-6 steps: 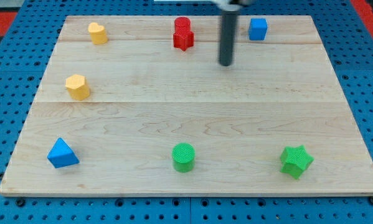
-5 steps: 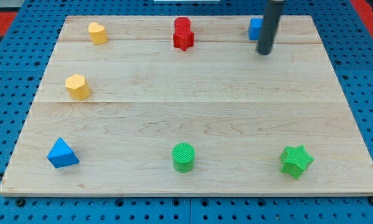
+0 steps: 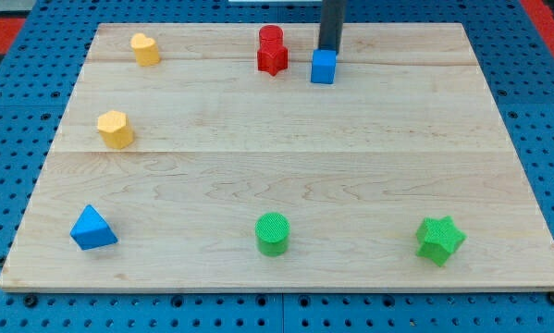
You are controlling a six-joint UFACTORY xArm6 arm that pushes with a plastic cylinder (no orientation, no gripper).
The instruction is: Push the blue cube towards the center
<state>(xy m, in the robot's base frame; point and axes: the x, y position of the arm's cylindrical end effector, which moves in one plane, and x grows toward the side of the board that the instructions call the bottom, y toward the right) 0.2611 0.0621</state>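
rod tip right behind the blue cube near the top of the counter

the arm carries no jaws, only a dark rod, so there is nothing to spread or press together. the rod comes down from the view's top edge, and its tip [image 3: 329, 50] ends right at the top edge of the blue cube [image 3: 324, 67], on the side facing the view's top; whether it actually touches the cube cannot be told.

the blue cube sits on the wooden counter [image 3: 286, 166] in its upper part, a little to the view's right of the middle line and well above the counter's centre. just to its left, apart from it, lies the red star block [image 3: 272, 59], with a red cylinder [image 3: 271, 37] touching it or just behind it toward the view's top.

in the top left corner area stands a yellow block [image 3: 144, 49] with a rounded shape that is hard to name. lower on the left side is a second yellow block [image 3: 116, 129], roughly hexagonal. near the bottom left is a blue triangular block [image 3: 92, 228]. along the bottom, a green cylinder [image 3: 273, 233] stands near the middle, and a green star block [image 3: 439, 240] lies toward the bottom right. these bottom blocks are all well apart from the tip and from the blue cube.
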